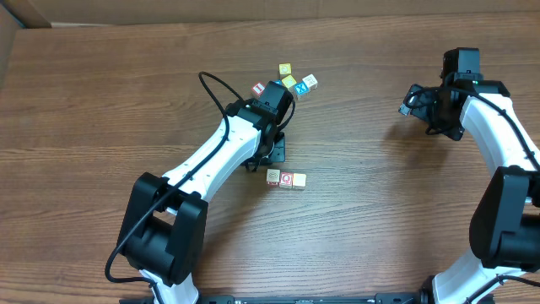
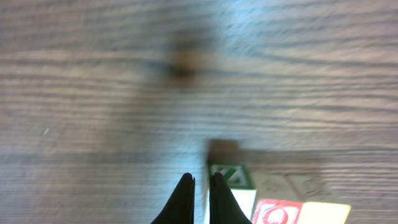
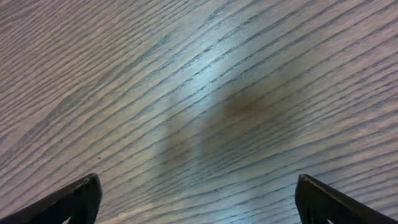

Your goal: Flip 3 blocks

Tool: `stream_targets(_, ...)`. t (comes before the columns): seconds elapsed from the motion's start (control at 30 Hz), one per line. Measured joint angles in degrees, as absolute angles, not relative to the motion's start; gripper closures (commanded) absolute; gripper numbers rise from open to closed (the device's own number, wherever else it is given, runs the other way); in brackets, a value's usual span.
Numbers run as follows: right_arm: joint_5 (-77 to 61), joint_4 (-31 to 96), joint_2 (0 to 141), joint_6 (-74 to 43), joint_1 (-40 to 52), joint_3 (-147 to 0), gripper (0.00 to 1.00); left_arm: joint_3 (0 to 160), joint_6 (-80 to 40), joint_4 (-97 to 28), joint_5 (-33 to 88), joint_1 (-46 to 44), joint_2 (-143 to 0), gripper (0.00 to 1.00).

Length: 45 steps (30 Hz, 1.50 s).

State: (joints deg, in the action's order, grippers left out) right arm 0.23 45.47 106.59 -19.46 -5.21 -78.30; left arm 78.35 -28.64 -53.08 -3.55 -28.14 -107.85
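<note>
Three small wooden blocks lie in a row on the table: a pale one, one with a red print on white and a plain tan one. My left gripper hangs just behind the row's left end, shut with nothing between its fingers. In the left wrist view the gripper has its tips right beside the end block, which shows a green-printed side; the red-print block and the tan block follow. My right gripper is far right, and in its wrist view it stands open over bare wood.
A cluster of other cubes lies behind the left wrist: a red-and-white one, two yellow ones and two with blue print. The left arm's cable loops over the table.
</note>
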Motion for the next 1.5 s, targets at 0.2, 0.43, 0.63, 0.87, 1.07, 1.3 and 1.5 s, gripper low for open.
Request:
stream_targets(0.2,0.3,45.4,106.6,-19.5,-5.2,-78.3,0.00,78.0,-29.3,-54.0,-4.8,-28.1,-107.9,0.96)
stream_targets(0.43,0.3,45.5,106.6,-19.4,-5.2,-78.3,0.00,76.8,-29.6,-52.4,-5.4,-28.1,-107.9,0.96)
stream_targets(0.63,0.2,45.5,106.6,-19.4,-5.2,-78.3,0.00,72.5,-29.5,-46.9,-5.2,-28.1,-107.9,0.96)
stream_targets(0.87,0.2,45.5,106.6,-19.4,-5.2,-78.3,0.00,69.6,-28.1,-43.4,-3.3,-28.1,-107.9,0.96)
stream_targets(1.07,0.2,45.5,106.6,-19.4,-5.2,-78.3,0.00,69.6,-25.9,-42.9,-0.7,-28.1,-107.9,0.96)
stream_targets(1.3,0.2,45.5,106.6,-19.4,-5.2,-78.3,0.00,69.6,-25.0,-43.4,0.2,-28.2,-107.9,0.96)
stream_targets(1.5,0.2,45.5,106.6,-19.4,-5.2,-78.3,0.00,69.6,-25.4,-44.2,-0.8,-28.1,-107.9,0.96)
